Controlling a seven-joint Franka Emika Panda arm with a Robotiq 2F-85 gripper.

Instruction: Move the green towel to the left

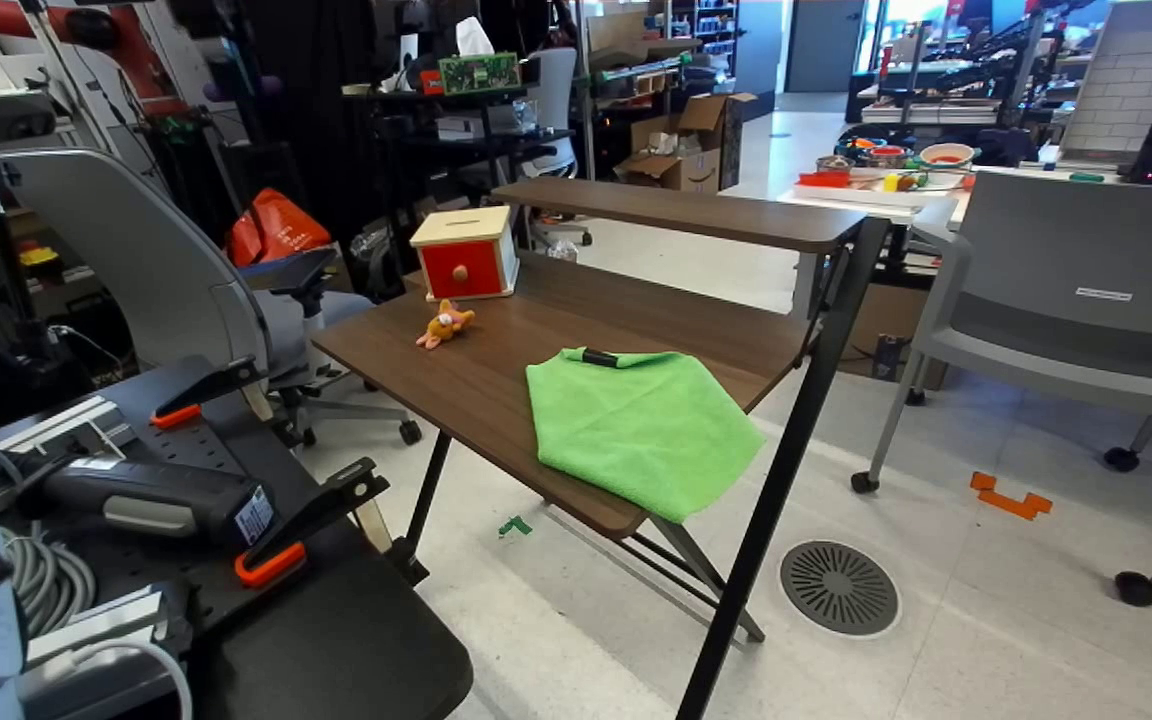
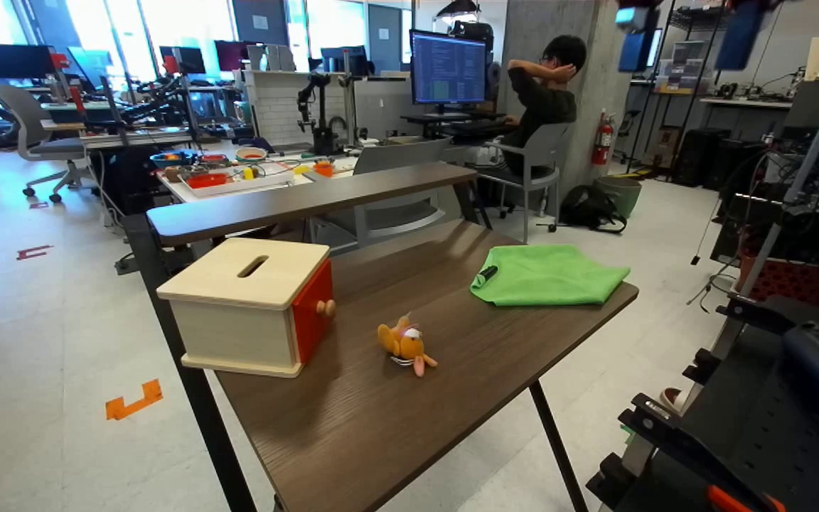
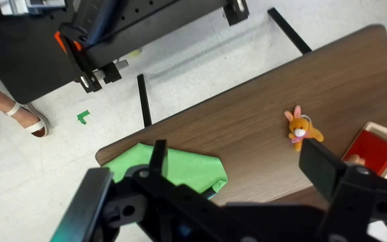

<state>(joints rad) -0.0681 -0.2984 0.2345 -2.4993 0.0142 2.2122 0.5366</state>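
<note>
The green towel [image 1: 641, 430] lies flat and folded at one end of the brown desk [image 1: 416, 350], reaching its edge. It also shows in an exterior view [image 2: 552, 277] and in the wrist view [image 3: 190, 166], where a finger partly covers it. A short black cylinder [image 2: 486, 273] sits at the towel's folded corner. My gripper [image 3: 235, 146] is wide open with nothing between its fingers, above the desk. In the wrist view its left finger overlaps the towel. What look like its fingertips, gripper [image 2: 687, 57], hang at the top edge of an exterior view, well above the desk.
An orange plush toy [image 2: 406, 343] lies mid-desk. A wooden box [image 2: 246, 306] with a red drawer front stands at the other end. A raised shelf [image 1: 676, 212] runs along the desk's side. A black table [image 1: 356, 640] with clamps stands apart across a gap. A person's foot [image 3: 29, 117] is nearby.
</note>
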